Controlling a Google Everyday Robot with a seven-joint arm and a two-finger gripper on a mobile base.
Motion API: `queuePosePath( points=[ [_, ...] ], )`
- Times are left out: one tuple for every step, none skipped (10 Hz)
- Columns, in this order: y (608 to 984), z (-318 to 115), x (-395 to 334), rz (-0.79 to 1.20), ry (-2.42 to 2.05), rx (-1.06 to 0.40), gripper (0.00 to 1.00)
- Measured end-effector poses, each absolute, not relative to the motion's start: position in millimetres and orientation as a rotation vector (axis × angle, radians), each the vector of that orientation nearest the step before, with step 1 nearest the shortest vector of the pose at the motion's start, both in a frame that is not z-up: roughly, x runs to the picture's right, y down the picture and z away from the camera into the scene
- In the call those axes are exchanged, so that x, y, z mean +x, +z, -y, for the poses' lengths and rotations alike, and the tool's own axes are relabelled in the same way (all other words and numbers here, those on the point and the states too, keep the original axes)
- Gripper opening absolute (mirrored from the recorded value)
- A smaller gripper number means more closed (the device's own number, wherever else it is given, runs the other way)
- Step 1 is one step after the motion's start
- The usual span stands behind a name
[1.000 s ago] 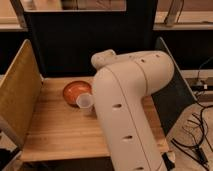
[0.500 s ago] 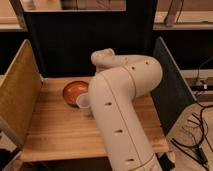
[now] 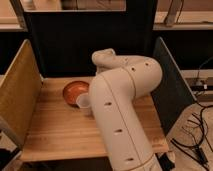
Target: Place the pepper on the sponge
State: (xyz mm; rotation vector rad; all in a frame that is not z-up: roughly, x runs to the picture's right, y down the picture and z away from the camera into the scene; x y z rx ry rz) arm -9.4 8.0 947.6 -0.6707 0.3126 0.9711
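My white arm rises from the bottom of the view and bends back over the wooden table, covering its middle and right. My gripper is hidden behind the arm, somewhere past the wrist end. The pepper is hidden. The sponge is hidden too.
An orange bowl sits at the table's back left, with a small white cup at its front edge, touching the arm's outline. A tan panel walls the left side, a dark panel the right and a black one the back. Cables lie on the floor at the right.
The arm has shifted a little to the left and its elbow sits slightly lower. The bowl and the cup have not moved.
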Motion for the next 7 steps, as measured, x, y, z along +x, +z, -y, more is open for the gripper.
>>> queuePosePath(
  points=[
    [947.6,-8.0,-9.1,-0.313,0.971,-0.671,0.50],
    [947.6,-8.0,-8.7,-0.313,0.972,-0.671,0.64],
    [947.6,-8.0,-8.5,-0.313,0.972,-0.671,0.74],
    [947.6,-8.0,-8.5,-0.313,0.972,-0.671,0.78],
    [947.6,-8.1,-8.5,-0.313,0.972,-0.671,0.80],
    [947.6,-8.1,-8.4,-0.313,0.972,-0.671,0.80],
    [947.7,-8.2,-8.4,-0.313,0.972,-0.671,0.80]
  ],
)
